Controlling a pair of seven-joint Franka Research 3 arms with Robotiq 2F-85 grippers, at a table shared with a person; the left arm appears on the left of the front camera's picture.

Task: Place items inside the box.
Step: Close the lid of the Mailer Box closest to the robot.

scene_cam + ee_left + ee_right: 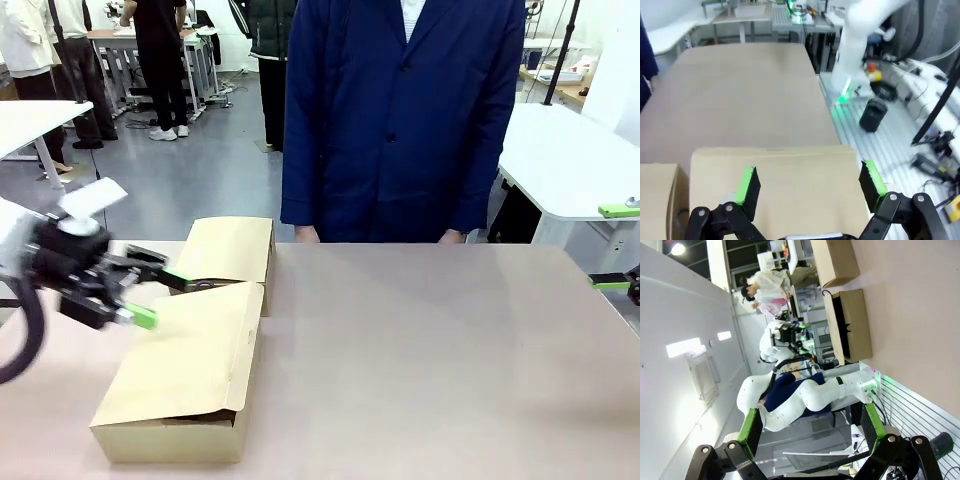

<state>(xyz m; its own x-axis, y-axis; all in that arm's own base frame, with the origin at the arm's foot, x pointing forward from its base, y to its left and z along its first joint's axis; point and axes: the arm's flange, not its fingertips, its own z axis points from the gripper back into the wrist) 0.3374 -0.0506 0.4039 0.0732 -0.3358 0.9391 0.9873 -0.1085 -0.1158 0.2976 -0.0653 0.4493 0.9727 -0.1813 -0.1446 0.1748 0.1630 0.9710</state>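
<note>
Busy lab in the background, white tables and people standing around, and up close a tan desk (420,350) with a person in a dark blue coat (400,110) standing at its far edge, hands just showing at the desk line.

So the box (185,380) is plain brown cardboard, sitting at the robot's left side of the desk. Its near flap is folded down over the top, so it looks mostly closed from the front; there's a dark gap under the flap at the near end, but I can't tell what's in there. A second, separate cardboard box lies just behind it, toward the person. In the right wrist view the box shows a dark open side, contents too dark to make out.

Left gripper (165,295) hovers right over the flap's far edge, jaws spread wide, nothing between the green pads (746,187). Right gripper (812,427) is off at the desk's right edge, jaws also wide apart and empty.
</note>
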